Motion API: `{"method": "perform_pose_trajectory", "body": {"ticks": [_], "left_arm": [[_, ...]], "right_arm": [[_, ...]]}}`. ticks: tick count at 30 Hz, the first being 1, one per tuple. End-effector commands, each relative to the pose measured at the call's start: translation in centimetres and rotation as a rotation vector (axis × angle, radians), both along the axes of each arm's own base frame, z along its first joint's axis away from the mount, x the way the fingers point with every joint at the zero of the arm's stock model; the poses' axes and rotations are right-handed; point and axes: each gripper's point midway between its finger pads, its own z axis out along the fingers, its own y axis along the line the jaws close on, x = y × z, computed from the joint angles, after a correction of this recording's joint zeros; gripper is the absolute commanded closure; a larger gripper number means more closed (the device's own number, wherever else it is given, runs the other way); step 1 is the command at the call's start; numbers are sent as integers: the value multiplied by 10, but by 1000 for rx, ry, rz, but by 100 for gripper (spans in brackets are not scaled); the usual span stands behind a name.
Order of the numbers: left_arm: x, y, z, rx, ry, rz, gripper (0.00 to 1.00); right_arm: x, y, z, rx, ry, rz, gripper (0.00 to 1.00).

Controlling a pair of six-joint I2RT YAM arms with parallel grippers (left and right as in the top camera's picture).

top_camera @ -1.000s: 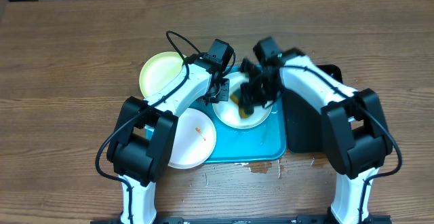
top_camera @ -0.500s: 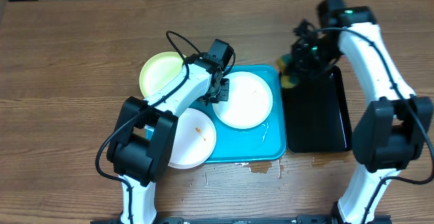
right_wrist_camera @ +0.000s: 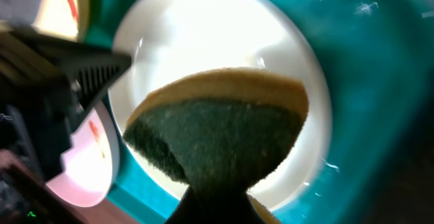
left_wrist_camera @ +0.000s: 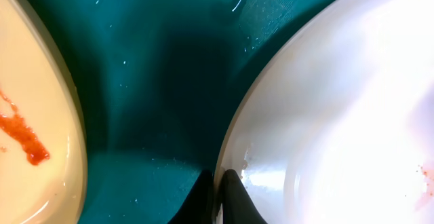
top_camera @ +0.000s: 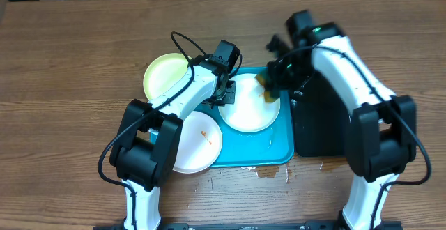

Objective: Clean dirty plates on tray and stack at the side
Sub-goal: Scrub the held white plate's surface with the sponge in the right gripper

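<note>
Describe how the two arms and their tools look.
Left arm and right arm: white rounded links, bulky black joints. A black cable loops by the left wrist; a green light marks the right. Left tool and right tool are black.

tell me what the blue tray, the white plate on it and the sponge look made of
Tray: likely moulded plastic, glossy; uniform cyan, rounded rim, small glints.
White plate: glazed ceramic or melamine, cannot tell which; smooth with bright reflections.
Sponge: soft yellow foam backing a coarse dark green scouring layer, matte and fibrous.
</note>
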Motion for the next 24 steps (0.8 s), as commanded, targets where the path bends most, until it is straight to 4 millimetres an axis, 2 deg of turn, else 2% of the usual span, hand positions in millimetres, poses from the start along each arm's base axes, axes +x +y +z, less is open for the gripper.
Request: {"method": "perform_pose_trajectory", "body": {"ticks": [1, 4, 8, 10, 11, 14, 16, 20, 21, 24], "left_arm": [[-4, 5, -8, 28, 22, -8, 96], [-4, 5, -8, 28, 22, -8, 96], [-4, 6, -8, 28, 21, -8, 96], [-4, 5, -8, 28, 22, -8, 96], [-4, 6, -8, 28, 22, -8, 96], [-5, 6, -8, 29, 24, -8, 96], [-5, 6, -8, 30, 24, -9, 96], [-5, 6, -8, 30, 24, -9, 96], [-5, 6, -8, 30, 24, -9, 96], [-5, 6, -8, 30, 24, -9, 96]], "right_arm": [[-5, 9, -24, -101, -93, 61, 96], [-1, 9, -42, -201, -168, 77, 96], [0, 14, -44, -230, -194, 80, 94], [-2, 14, -44, -233, -188, 83, 79], [-3, 13, -44, -234, -184, 83, 76], [-3, 13, -45, -235, -183, 83, 77], [-2, 12, -44, -234, -185, 80, 83], [-3, 12, -45, -236, -182, 80, 87], [-3, 12, -45, -236, -182, 80, 86], [-3, 12, -45, -234, -178, 73, 71]]}}
